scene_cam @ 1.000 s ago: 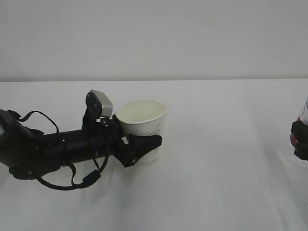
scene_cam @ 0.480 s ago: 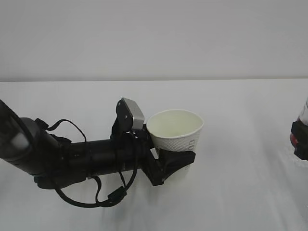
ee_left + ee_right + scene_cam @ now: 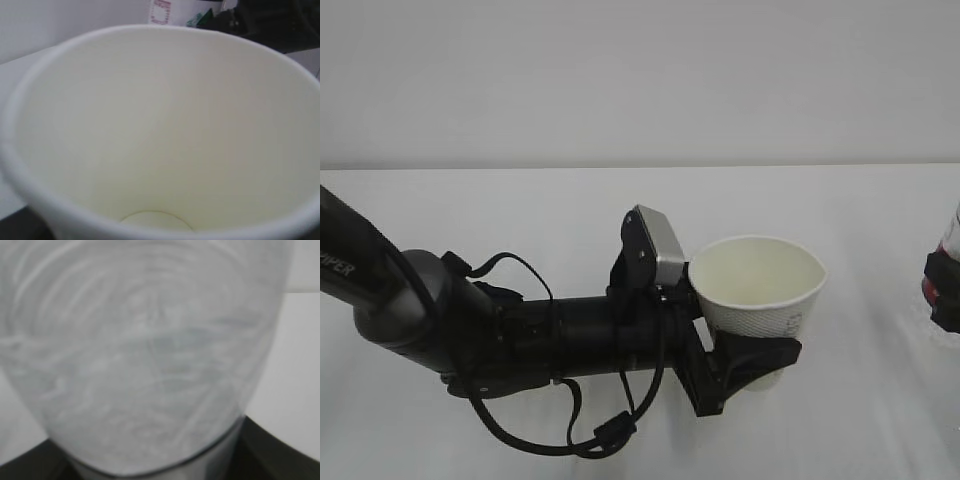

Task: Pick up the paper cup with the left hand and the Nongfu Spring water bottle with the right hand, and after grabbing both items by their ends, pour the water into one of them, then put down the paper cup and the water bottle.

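**Cup held above a bare white table, bottle at the frame's edge**

The white table (image 3: 620, 200) fills the lower two thirds of the exterior view and meets a plain pale grey wall (image 3: 640, 80) along a straight horizontal line. Both are unmarked and softly lit.

The left hand (image 3: 745, 365) reaches in from 9 o'clock, its black arm lying low across the table, a grey box (image 3: 660, 245) standing on the wrist and cables looping beneath. Its jaws are clamped on the lower part of the paper cup (image 3: 760, 290), which sits upright just right of centre, mouth open. The left wrist view looks straight into the cup (image 3: 160, 130): its inside is pale and appears dry down to the round base.

At 3 o'clock, cut by the frame edge, the right hand (image 3: 944, 290) grips the Nongfu Spring water bottle (image 3: 952, 235), of which only a sliver with some red shows. In the right wrist view the ribbed clear bottle (image 3: 145, 350) fills the frame, blurred, with dark jaw parts at the bottom corners closed against it.
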Motion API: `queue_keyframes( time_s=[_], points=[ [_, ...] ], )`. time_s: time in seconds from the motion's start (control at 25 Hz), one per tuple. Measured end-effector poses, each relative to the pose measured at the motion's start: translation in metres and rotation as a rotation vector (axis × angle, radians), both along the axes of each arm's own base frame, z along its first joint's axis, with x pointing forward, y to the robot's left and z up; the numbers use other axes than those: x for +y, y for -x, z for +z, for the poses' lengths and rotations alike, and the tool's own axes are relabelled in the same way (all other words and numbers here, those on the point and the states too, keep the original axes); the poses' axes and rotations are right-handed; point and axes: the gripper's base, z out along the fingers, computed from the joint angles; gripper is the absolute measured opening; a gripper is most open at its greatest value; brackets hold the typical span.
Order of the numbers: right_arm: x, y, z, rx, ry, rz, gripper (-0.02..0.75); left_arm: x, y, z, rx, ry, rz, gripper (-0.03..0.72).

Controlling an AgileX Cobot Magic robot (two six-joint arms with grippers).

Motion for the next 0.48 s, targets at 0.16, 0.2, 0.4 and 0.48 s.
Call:
queue_keyframes(
  time_s=[0.16, 0.2, 0.4, 0.48],
  points=[
    [0.0000, 0.0000, 0.0000, 0.000, -0.002, -0.001, 0.449, -0.0069, 0.0073, -0.0012, 0.001, -0.016, -0.022, 0.558],
    [0.0001, 0.0000, 0.0000, 0.000, -0.001, 0.001, 0.449, -0.0068, 0.0072, -0.0017, 0.002, -0.022, -0.020, 0.558],
    [0.0002, 0.0000, 0.0000, 0.000, 0.000, 0.003, 0.449, -0.0065, 0.0068, -0.0032, 0.009, -0.037, -0.016, 0.558],
    [0.0005, 0.0000, 0.0000, 0.000, -0.001, 0.006, 0.449, -0.0065, 0.0068, -0.0032, 0.025, -0.034, -0.013, 0.558]
  ],
)
